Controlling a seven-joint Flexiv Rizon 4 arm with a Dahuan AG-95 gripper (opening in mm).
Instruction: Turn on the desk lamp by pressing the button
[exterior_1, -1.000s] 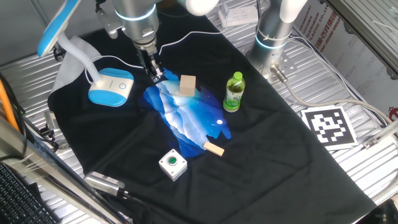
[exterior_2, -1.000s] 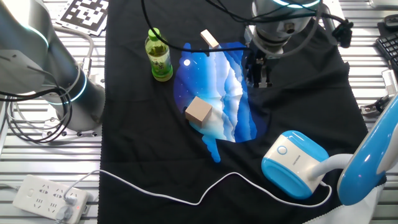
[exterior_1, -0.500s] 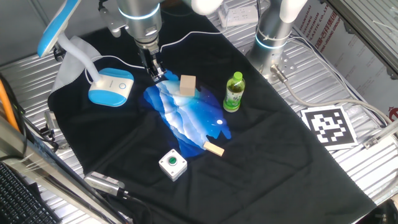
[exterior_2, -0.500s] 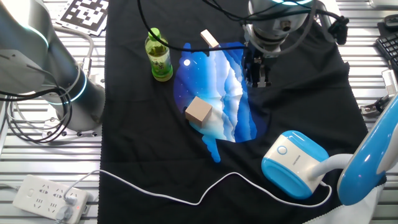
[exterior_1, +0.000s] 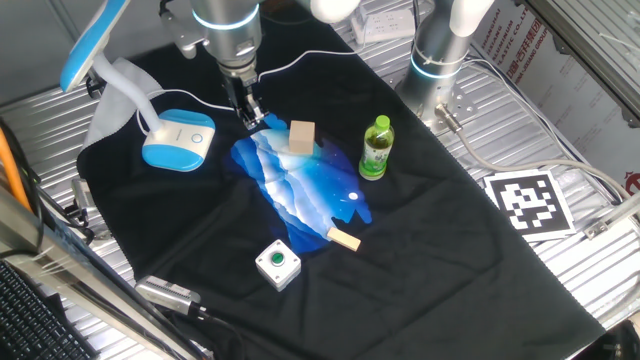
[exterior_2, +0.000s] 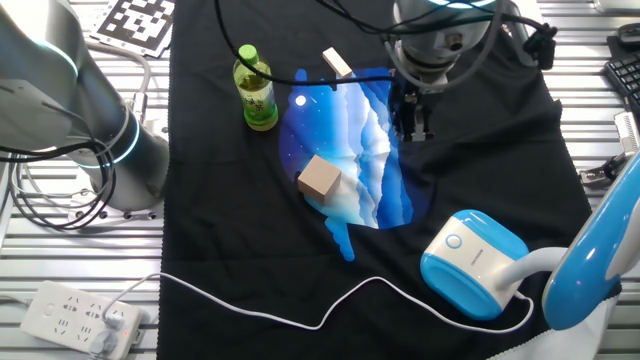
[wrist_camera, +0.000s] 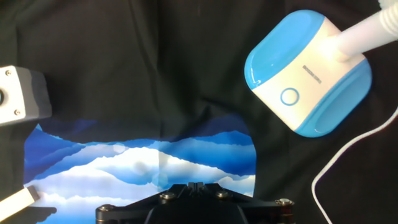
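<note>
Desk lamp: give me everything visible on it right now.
The desk lamp has a glossy light-blue and white plastic oval base resting flat on the black cloth, a white curved neck rising from one end, and a long flat blue head overhanging. A small ring-marked round button sits on the white top. Nothing touches the base.

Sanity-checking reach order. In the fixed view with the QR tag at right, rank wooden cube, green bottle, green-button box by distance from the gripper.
1. Wooden cube, just right of the gripper.
2. Green bottle, further right.
3. Green-button box, toward the camera, farthest.
</note>
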